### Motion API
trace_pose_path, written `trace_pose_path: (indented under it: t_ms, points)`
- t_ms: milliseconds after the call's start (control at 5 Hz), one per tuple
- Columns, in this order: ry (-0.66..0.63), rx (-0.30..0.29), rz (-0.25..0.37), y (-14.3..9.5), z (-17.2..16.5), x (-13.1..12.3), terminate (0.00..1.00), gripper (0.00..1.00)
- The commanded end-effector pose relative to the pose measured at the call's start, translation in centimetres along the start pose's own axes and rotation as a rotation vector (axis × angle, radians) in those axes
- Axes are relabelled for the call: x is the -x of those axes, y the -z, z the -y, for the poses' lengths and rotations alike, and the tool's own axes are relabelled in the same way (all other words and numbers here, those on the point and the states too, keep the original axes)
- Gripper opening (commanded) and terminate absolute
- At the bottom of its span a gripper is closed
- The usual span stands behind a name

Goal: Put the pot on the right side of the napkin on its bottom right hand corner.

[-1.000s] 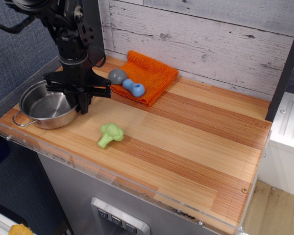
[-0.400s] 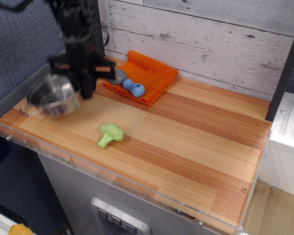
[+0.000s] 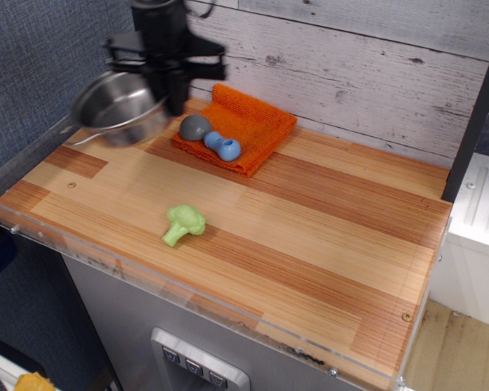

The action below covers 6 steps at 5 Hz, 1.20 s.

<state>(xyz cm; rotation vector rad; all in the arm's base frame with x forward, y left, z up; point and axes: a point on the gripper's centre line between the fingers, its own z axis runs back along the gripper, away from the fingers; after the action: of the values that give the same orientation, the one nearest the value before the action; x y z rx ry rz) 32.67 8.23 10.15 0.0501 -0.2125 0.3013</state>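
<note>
The shiny steel pot [image 3: 118, 106] hangs tilted in the air above the back left of the wooden table, clear of the surface. My gripper [image 3: 174, 96] is shut on the pot's right rim and holds it up. The orange napkin [image 3: 243, 126] lies at the back against the wall, just right of the gripper. The pot is to the left of the napkin.
A grey and blue dumbbell-shaped toy [image 3: 209, 138] lies on the napkin's front left part. A green broccoli toy [image 3: 183, 223] lies on the table nearer the front. A clear plastic lip [image 3: 33, 163] edges the table's left and front. A white plank wall [image 3: 350, 65] stands behind.
My gripper has lifted the pot off the table's left side and carried it up, back and to the right, toward the napkin.
</note>
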Motion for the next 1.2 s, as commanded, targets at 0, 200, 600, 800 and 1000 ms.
trace_pose_path:
  t_ms: [0, 200, 600, 800, 1000]
  points:
    - [0.128, 0.163, 0.102, -3.3, 7.4, -0.6, 0.00, 0.00]
    - [0.284, 0.225, 0.143, -3.8, 11.5, -0.2, 0.00, 0.00]
    - [0.537, 0.246, 0.139, -1.7, 15.5, 1.8, 0.00, 0.00]
    - [0.641, 0.245, 0.116, -0.4, 16.2, 3.3, 0.00, 0.00]
    - [0.731, 0.250, 0.069, 1.2, 16.7, 5.2, 0.00, 0.00]
